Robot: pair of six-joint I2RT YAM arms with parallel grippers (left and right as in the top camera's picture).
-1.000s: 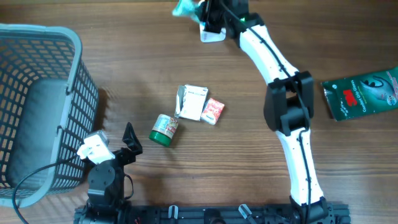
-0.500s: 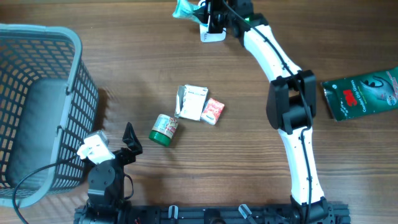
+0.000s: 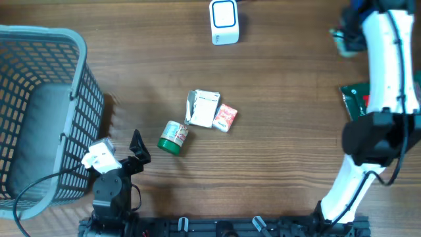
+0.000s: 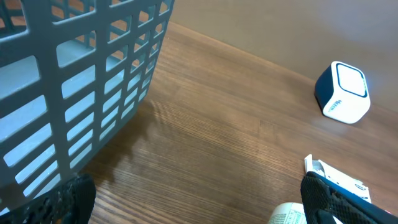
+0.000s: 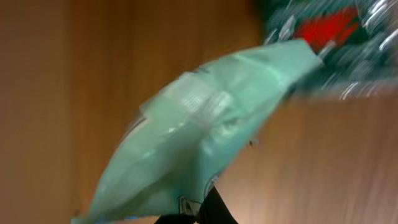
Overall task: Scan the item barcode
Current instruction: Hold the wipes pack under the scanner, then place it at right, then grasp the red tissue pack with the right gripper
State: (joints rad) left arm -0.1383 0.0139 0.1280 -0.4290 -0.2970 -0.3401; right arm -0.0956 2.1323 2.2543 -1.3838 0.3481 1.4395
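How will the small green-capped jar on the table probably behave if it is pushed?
The jar seems to lie on its side and looks round, so a sideways push would likely make it roll. It looks rigid, so it would probably keep its shape.

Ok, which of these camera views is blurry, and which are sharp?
Right wrist: heavily smeared, the table and dark green packet behind streaked, the pale green packet fairly clear-edged. Overhead: crisp on the scanner, softer around the right arm. Left wrist: sharp, the basket casting a soft shadow.

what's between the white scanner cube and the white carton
Only bare wooden tabletop, per the overhead view, between the white scanner cube and the white carton.
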